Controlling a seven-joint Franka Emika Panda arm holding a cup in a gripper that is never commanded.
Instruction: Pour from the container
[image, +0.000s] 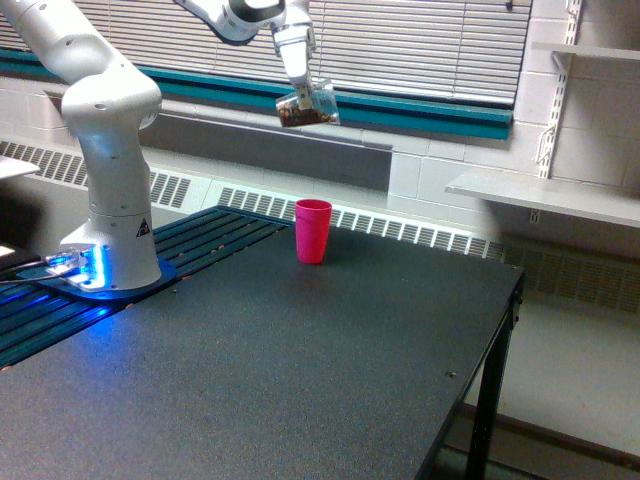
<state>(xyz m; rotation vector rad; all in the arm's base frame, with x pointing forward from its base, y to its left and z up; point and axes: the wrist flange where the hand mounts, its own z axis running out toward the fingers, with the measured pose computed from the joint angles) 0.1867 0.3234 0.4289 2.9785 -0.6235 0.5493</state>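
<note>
My gripper (302, 88) hangs high above the table, shut on the container (308, 108), a small clear cup with brownish contents. The container is tilted over to one side, with its contents lying along the low side. Well below it, and slightly toward the exterior view's right, an opaque pink cup (313, 231) stands upright on the dark table (300, 370). A wide gap of air separates the two cups. The fingertips are hard to make out against the blinds.
The arm's white base (110, 200) stands at the exterior view's left on a blue-lit mount. A radiator grille runs behind the table. A wall shelf (545, 195) sits at the right. The table's right edge drops off near a black leg (490, 400).
</note>
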